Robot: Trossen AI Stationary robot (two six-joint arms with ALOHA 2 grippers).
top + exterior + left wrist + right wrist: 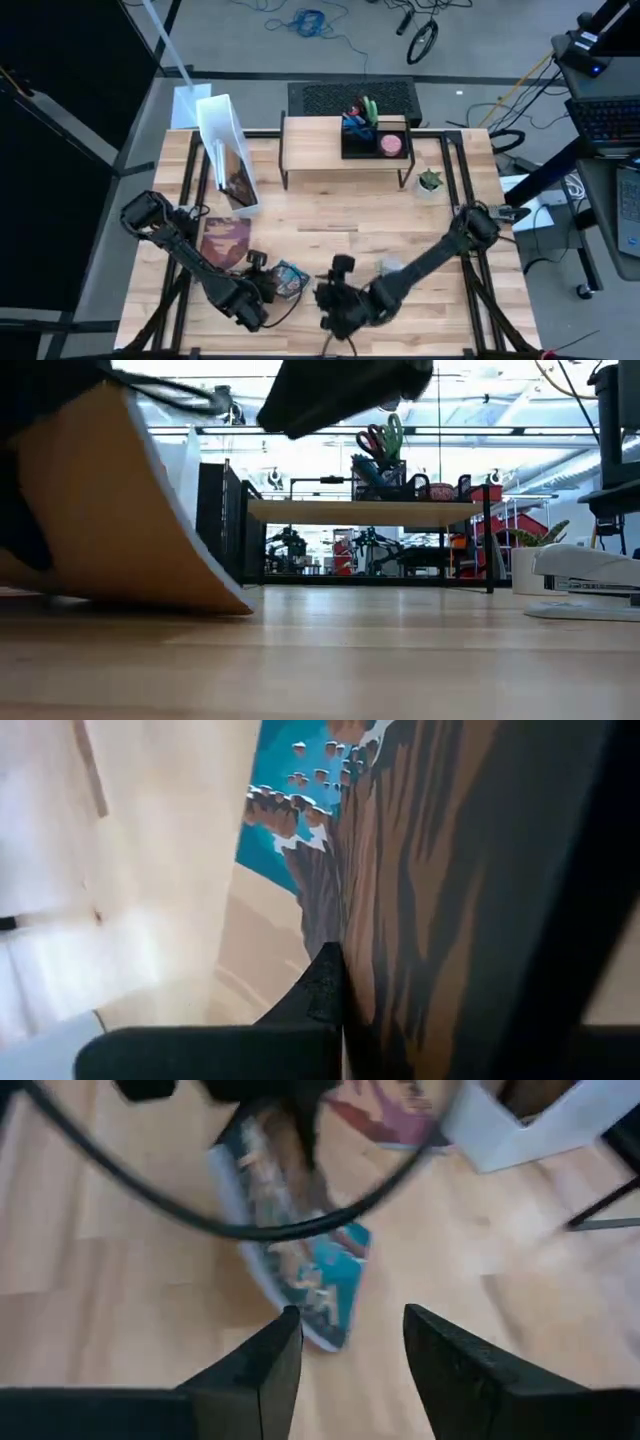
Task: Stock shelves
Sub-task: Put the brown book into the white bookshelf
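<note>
A thin book with a teal and brown picture cover (290, 280) is near the table's front, tilted, with my left gripper (262, 286) shut on it. My right gripper (350, 1370) stands open just right of the book, its fingers pointing at it and touching nothing. The shelves (330, 150), a low light-wood riser on black legs, stand at the far middle. They carry a black organizer tray (375, 138) with pens and scissors. A maroon book (225, 240) lies flat left of centre. My left gripper pinches the teal book by its left end (350, 970) between its two fingers, one dark finger (318, 990) lying on the picture cover. The fingers come from the table's left. The book is tilted, its held end raised and its lower edge (235, 606) on the table.
A tall white file box (228, 155) with magazines stands at the far left beside the shelves. A small potted plant (430, 182) sits right of the shelves. A white stapler (590, 575) lies right of centre. A black cable (200, 1220) hangs across the right wrist view.
</note>
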